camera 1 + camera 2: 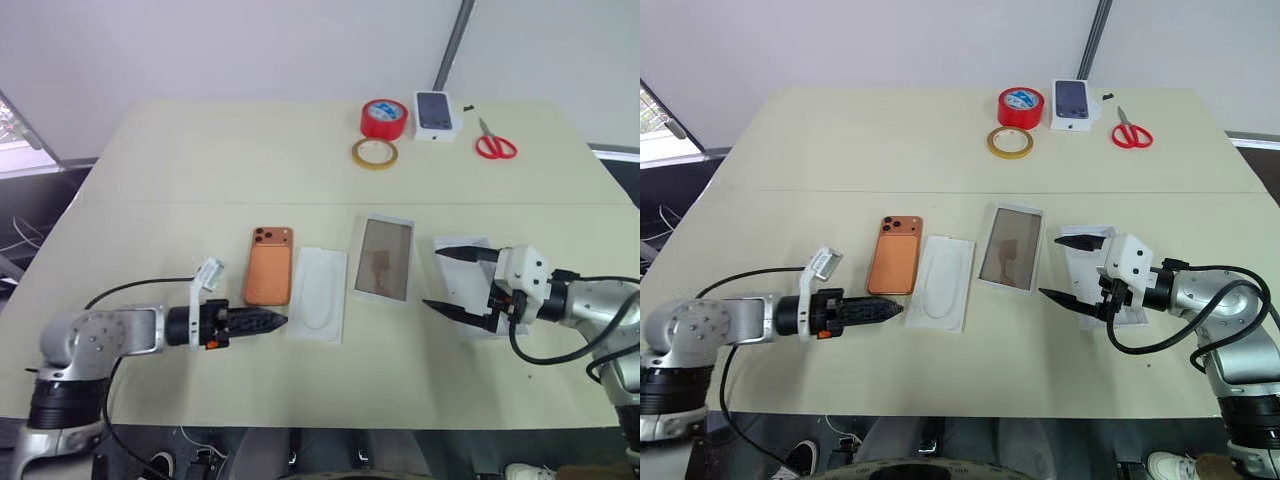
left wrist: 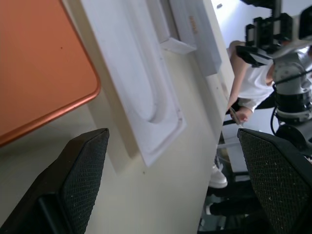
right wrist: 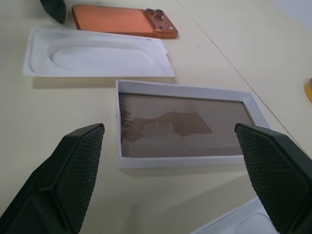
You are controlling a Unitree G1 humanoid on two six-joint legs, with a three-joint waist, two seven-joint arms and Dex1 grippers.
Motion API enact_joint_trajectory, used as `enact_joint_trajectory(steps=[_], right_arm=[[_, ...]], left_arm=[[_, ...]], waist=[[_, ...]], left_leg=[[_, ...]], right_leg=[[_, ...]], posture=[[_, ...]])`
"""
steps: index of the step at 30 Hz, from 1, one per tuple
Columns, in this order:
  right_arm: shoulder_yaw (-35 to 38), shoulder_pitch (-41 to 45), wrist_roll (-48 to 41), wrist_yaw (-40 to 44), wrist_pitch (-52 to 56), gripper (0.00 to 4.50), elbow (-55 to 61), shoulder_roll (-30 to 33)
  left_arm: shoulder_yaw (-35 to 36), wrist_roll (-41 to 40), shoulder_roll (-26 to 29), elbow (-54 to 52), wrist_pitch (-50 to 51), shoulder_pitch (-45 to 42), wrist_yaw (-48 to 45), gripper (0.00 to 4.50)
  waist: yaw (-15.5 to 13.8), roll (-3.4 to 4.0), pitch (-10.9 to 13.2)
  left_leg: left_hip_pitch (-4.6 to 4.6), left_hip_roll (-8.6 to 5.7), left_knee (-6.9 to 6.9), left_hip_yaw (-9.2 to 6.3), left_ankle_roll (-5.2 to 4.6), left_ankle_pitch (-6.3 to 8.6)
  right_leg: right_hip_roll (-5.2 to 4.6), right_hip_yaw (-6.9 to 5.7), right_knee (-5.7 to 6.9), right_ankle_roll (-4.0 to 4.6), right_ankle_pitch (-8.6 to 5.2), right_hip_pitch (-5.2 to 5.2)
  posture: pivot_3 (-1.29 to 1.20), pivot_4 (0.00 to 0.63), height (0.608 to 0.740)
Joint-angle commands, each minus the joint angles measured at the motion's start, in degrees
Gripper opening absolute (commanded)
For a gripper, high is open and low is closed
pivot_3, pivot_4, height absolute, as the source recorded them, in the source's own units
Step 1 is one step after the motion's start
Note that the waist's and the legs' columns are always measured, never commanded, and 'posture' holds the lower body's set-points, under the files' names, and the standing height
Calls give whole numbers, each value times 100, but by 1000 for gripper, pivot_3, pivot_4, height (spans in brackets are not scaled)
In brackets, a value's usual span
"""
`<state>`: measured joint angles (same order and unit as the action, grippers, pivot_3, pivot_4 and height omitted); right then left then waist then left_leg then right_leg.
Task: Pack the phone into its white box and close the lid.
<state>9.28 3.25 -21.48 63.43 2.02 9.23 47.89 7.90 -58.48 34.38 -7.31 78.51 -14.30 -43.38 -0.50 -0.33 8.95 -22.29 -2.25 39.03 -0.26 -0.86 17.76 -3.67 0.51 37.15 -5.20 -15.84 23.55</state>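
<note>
The orange phone (image 1: 270,264) lies camera side up on the table, left of centre. Beside it on the right lies a flat white insert (image 1: 318,295) with an oval recess, then the shallow white box (image 1: 383,258) with its brownish floor bare. The white lid (image 1: 470,285) lies further right. My right gripper (image 1: 430,276) hovers over the lid's near-left part, open, pointing at the box (image 3: 180,124). My left gripper (image 1: 280,320) is open just in front of the phone's near end (image 2: 39,73) and the insert, holding nothing.
At the table's far side stand a red tape roll (image 1: 384,117), a yellowish tape ring (image 1: 374,153), a small white box printed with a phone (image 1: 437,113) and red scissors (image 1: 494,145). A person (image 2: 248,87) stands beyond the table edge.
</note>
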Motion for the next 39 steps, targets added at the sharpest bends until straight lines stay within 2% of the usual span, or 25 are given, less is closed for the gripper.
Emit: enact_joint_trajectory(steps=[1,5,11,14,21,27,31,39], right_arm=[[93,11,14,-64,-135,4482,69,-35],[109,-32,38,-136,-145,4482,96,-69],[77,-8,70,-198,-180,4482,72,-94],[39,71,102,-217,-209,4500,15,-118],[-156,284,176,-167,-261,4500,-75,-209],[-396,321,177,-112,-245,4500,44,-304],[-835,278,157,-95,26,4500,359,-482],[-1644,865,856,-393,373,4500,-37,-783]], left_arm=[[-19,11,-226,135,-60,-21,82,4434],[109,-128,-588,340,87,-33,246,4434],[42,-26,-819,431,113,-78,417,4434],[-48,80,-783,410,126,-68,444,3638],[-58,104,-724,478,331,-98,516,81],[236,-60,-789,574,525,-166,598,29],[524,-137,-888,533,354,-251,690,29],[1073,-269,-834,607,119,-510,857,29]], waist=[[-7,3,-2],[-23,4,-3],[-25,10,-7],[-19,10,-7],[-8,33,-20],[9,39,-24],[25,38,-23],[16,28,-17]], left_leg=[[0,0,0,0,1,0],[1,0,1,0,2,-1],[1,-3,3,-1,2,-1],[2,-3,3,-1,2,-1],[3,-2,2,-2,5,-3],[12,-2,0,-2,5,-3],[12,-2,-1,-2,5,-3],[4,-3,1,-2,9,-5]], right_leg=[[0,0,0,0,0,0],[0,0,0,0,0,-2],[-1,0,-2,0,0,-5],[-1,0,-2,0,0,-5],[0,0,1,0,0,-4],[0,1,0,0,0,-12],[0,1,2,0,0,-9],[0,0,4,0,0,0]], posture=[[0,150,740],[0,150,740],[0,150,740],[0,150,740],[0,150,740],[0,150,740],[0,150,740],[0,150,740]])
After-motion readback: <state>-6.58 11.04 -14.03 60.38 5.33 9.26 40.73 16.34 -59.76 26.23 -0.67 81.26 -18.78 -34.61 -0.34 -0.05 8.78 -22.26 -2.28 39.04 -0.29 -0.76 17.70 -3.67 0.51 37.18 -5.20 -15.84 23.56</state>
